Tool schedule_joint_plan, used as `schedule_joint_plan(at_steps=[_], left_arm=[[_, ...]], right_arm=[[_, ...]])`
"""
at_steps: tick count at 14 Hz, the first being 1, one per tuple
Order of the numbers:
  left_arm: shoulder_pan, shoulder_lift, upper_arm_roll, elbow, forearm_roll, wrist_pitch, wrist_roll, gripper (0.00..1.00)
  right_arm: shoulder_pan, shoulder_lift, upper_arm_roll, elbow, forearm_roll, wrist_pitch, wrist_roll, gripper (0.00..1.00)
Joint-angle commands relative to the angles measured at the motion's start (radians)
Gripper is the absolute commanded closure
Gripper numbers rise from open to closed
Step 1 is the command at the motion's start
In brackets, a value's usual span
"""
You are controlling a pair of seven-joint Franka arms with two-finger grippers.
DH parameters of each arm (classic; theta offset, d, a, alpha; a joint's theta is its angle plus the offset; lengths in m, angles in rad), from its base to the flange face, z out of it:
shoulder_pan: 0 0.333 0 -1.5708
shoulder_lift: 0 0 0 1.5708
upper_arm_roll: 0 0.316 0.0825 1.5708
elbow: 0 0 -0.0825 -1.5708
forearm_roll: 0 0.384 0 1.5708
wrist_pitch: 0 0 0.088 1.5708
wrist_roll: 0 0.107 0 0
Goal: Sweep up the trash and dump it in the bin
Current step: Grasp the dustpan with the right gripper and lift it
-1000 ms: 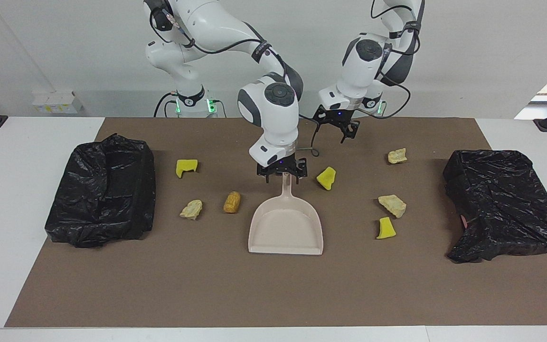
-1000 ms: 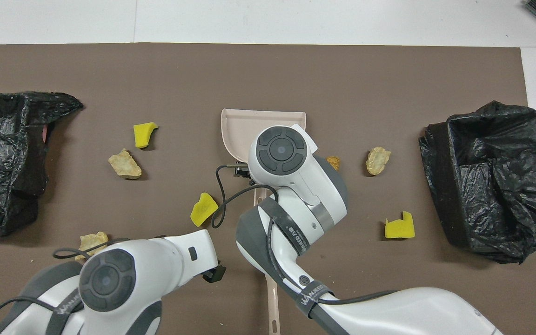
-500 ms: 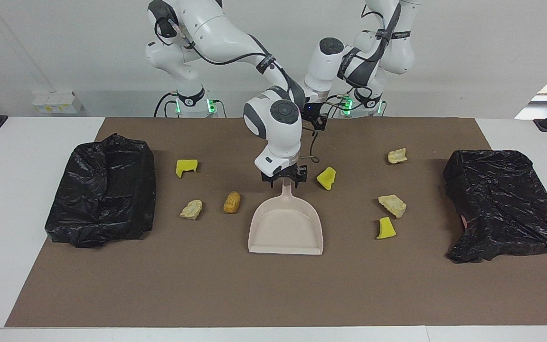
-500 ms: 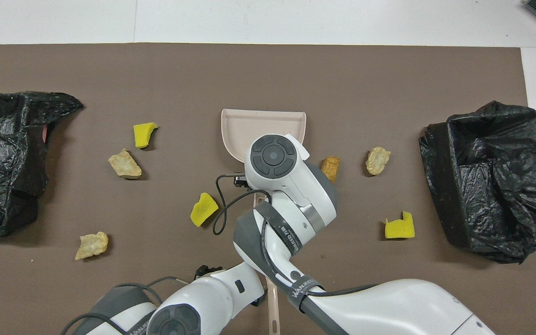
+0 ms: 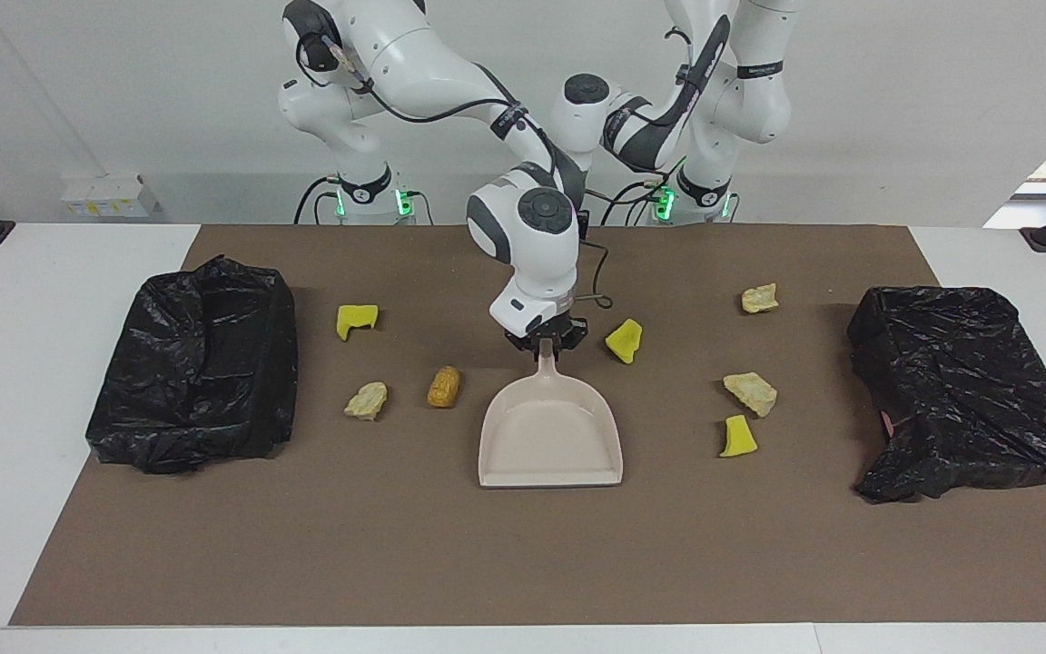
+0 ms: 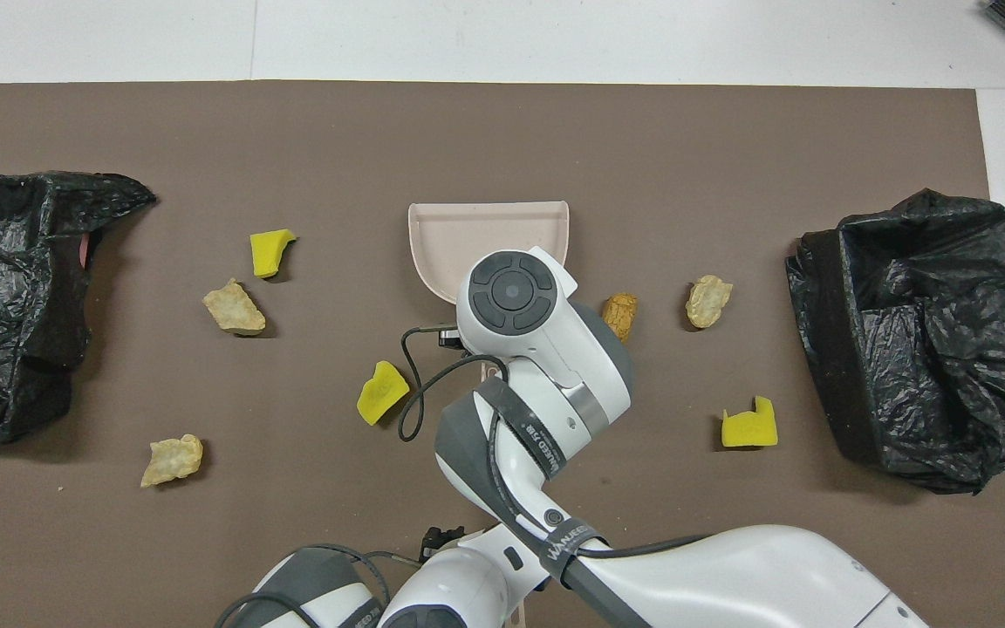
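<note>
My right gripper (image 5: pixel 544 343) is shut on the handle of the pale pink dustpan (image 5: pixel 550 436), which lies flat mid-mat (image 6: pixel 485 231). Trash lies around it. Toward the right arm's end are a yellow wedge (image 5: pixel 357 320), a beige chunk (image 5: pixel 367 401) and the orange-brown piece (image 5: pixel 443 386). Toward the left arm's end are yellow wedges (image 5: pixel 625 341) (image 5: pixel 737 437) and beige chunks (image 5: pixel 759 298) (image 5: pixel 751 392). My left gripper (image 5: pixel 584 221) is drawn back over the mat's edge nearest the robots, mostly hidden by the right arm.
Two bins lined with black bags stand on the brown mat (image 5: pixel 523 554), one at the right arm's end (image 5: pixel 196 363) and one at the left arm's end (image 5: pixel 959 391). White table surrounds the mat.
The left arm has moved lower and across behind the right arm. The right gripper has closed on the handle, and the dustpan has shifted slightly.
</note>
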Motion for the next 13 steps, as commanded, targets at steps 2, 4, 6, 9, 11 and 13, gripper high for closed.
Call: schedule_joint_plan(at_steps=[2,4,6,9,11,13], left_arm=[[-0.016,0.027,0.0,0.019,0.0,-0.017,-0.046,0.0],[-0.016,0.027,0.0,0.019,0.001,-0.034,-0.035,0.06],[-0.016,0.025,0.0,0.019,0.001,-0.052,-0.028,0.38],[-0.014,0.025,0.002,0.019,0.001,-0.068,0.015,0.96],[-0.011,0.024,0.002,0.019,0.001,-0.071,0.015,1.0],[-0.008,0.018,0.003,0.021,0.001,-0.103,0.015,1.0]], right_arm=[[-0.026,-0.035,0.005,0.01,0.025,0.001,-0.216,1.0],[-0.081,-0.067,0.004,0.01,0.025,-0.031,-0.425,1.0],[-0.141,-0.084,0.004,0.011,0.024,-0.077,-0.682,1.0],[-0.196,-0.087,0.001,0.049,0.002,-0.16,-1.011,1.0],[-0.231,-0.085,0.001,0.068,-0.019,-0.206,-1.187,1.0],[-0.234,-0.085,0.001,0.07,-0.077,-0.231,-1.295,1.0]])
